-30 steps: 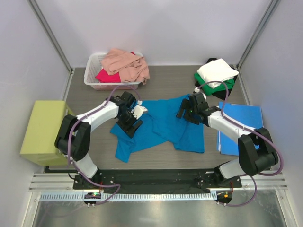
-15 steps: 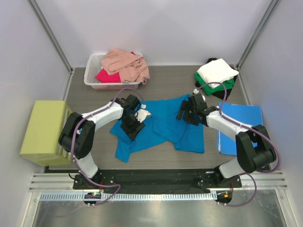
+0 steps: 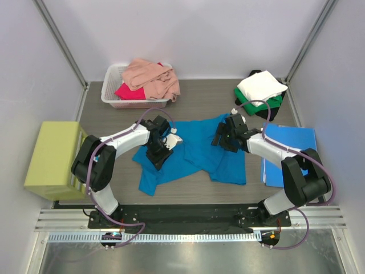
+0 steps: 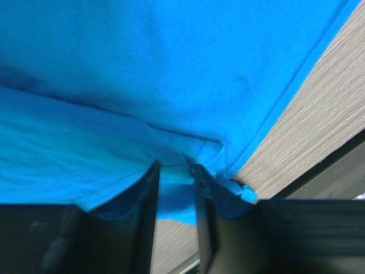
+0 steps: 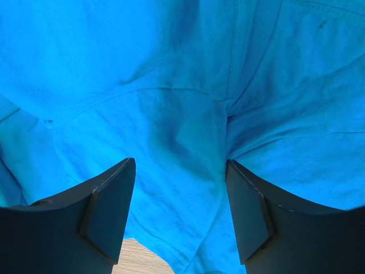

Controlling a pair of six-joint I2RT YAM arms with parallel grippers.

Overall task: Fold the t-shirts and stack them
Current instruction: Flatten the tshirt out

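My left gripper pinched a fold of the teal t-shirt. My right gripper stood over it, jaws apart.

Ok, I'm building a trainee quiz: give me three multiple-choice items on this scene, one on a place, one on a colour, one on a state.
1. Where does the white shirt lie? A back left; B back right; C front centre.
2. Which colour is the spread-out shirt? A pink; B green; C blue.
3. The right fingers are: A open; B shut on cloth; C out of view.
B, it tops the green shirt at back right; C, plain from above; A, a wide gap shows between them.
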